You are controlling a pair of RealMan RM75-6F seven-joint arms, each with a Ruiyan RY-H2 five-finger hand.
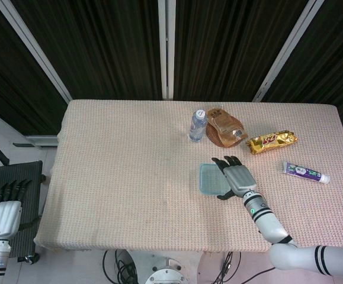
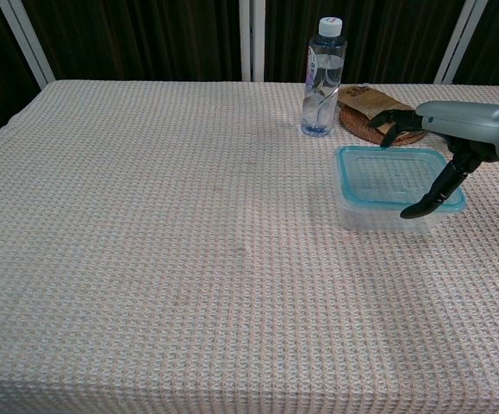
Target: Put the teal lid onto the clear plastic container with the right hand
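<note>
On the right half of the table [image 1: 130, 177], which is covered by a pink waffle-weave cloth, the clear plastic container [image 2: 391, 211] stands upright with the teal lid [image 2: 378, 177] lying on top of it, the teal rim running round all four sides in the chest view. Over the container's right side sits the right hand [image 1: 237, 177], palm down; in the chest view its dark fingers [image 2: 394, 121] reach out past the far right corner of the lid, spread apart and not wrapped round anything, while the thumb [image 2: 434, 191] hangs down at the lid's near right corner, its tip at the rim. Whether the thumb actually touches the rim cannot be told, and the hand grips nothing. Behind the container, near its far left corner, a water bottle [image 2: 323, 76] with a white cap stands upright. Just right of the bottle a brown snack pouch [image 1: 226, 127] lies on a round woven coaster [image 1: 214, 137]. Further right a gold snack bar [image 1: 271, 141] lies flat, and beyond it, towards the table's right edge, a white and purple tube [image 1: 305, 172]. Off the table at the lower left of the head view, the left hand [image 1: 4, 213] hangs beside a dark chair [image 1: 20, 177], fingers straight, slightly apart and holding nothing
</note>
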